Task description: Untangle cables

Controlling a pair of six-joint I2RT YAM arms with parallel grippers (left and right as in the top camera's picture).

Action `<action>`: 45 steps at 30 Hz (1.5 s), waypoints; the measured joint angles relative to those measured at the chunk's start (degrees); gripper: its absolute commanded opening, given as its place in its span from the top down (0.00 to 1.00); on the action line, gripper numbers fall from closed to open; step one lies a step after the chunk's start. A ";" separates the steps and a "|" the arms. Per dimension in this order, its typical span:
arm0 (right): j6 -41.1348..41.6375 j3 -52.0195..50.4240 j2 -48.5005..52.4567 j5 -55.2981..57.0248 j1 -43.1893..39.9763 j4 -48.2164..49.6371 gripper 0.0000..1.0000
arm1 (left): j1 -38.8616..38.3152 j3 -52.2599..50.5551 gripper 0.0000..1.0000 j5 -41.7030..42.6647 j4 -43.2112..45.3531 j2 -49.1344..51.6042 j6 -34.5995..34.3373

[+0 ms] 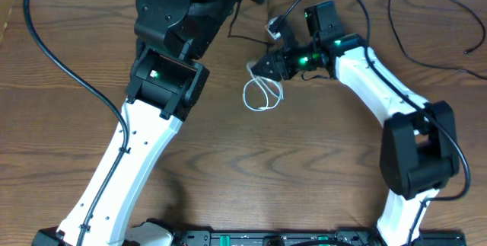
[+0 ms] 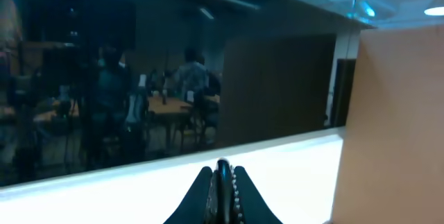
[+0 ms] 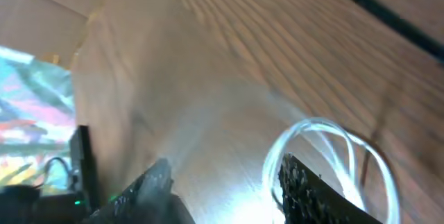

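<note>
The wooden table (image 1: 266,170) fills the overhead view; the left arm (image 1: 152,139) is the biggest thing on it, rising from the near left edge and leaning toward the far centre, its black joints stacked above the white link; a thick black arm cable (image 1: 68,71) swings out along its left side. The right arm (image 1: 373,86) climbs from the near right corner, bends at the elbow and reaches left toward the middle of the table, wrist low over the wood.

The left gripper (image 2: 222,186) is lifted at the far edge and points out past the table toward a dim room; its jaws are clenched together, and a thin black cable shows between them. The right gripper (image 3: 225,193) hangs just above the wood with a clear gap between its jaws; the white cable shows in that gap.

The white cable (image 1: 262,95) lies in small loops near the table's centre, just beside the right gripper's tip; in the right wrist view its loops curl against one finger (image 3: 312,189), partly inside the gap. A black cable (image 1: 418,57) lies in a wide loose curve at the far right, well apart from both grippers.
</note>
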 measured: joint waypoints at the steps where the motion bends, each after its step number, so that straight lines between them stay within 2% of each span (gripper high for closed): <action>1: 0.26 -0.11 0.31 0.57 -0.07 -0.09 0.44 | 0.00 0.00 0.92 -0.31 0.31 -0.02 0.00; 6: 1.51 -0.22 0.92 3.45 -0.90 -0.11 0.27 | 0.00 0.00 0.92 -4.22 1.27 -1.05 0.00; 14: 5.53 -0.22 0.92 9.35 -3.08 -1.25 0.27 | 0.07 0.00 0.92 -10.47 3.02 -3.63 0.02; 15: 6.43 -0.22 0.92 10.69 -3.32 -1.55 0.28 | 0.13 0.00 0.92 -10.93 3.13 -3.78 0.02; 19: 7.82 -0.22 0.92 12.28 -4.04 -1.27 0.51 | 0.33 0.00 0.93 -12.28 2.91 -3.87 0.02; 21: 7.41 -0.22 0.92 10.75 -4.17 -0.68 0.52 | 0.33 0.00 0.92 -12.50 2.45 -3.87 0.02; 22: 7.06 -0.22 0.92 9.64 -4.15 -0.26 0.48 | 0.33 0.00 0.92 -12.52 2.25 -3.87 0.02; 24: 5.68 -0.22 0.92 7.04 -4.13 0.76 0.32 | 0.33 0.00 0.92 -12.63 1.79 -3.87 0.02; 25: 5.11 -0.22 0.92 5.79 -4.13 1.25 0.27 | 0.33 0.00 0.92 -12.70 1.57 -3.87 0.02; 29: 2.05 -0.22 0.92 1.29 -4.11 3.91 0.20 | 0.33 0.00 0.92 -12.85 1.42 -3.87 0.02; 39: -5.05 -0.22 0.92 -6.01 -4.11 13.57 0.20 | 0.33 0.00 0.92 -12.94 -0.07 -3.87 0.02; 41: -5.79 -0.24 0.92 -6.38 -4.11 16.02 0.24 | 0.33 0.00 0.92 -12.94 -0.09 -3.87 0.02; 45: -7.34 -0.24 0.92 -7.02 -4.11 20.24 0.40 | 0.33 0.00 0.92 -12.94 -0.11 -3.87 0.02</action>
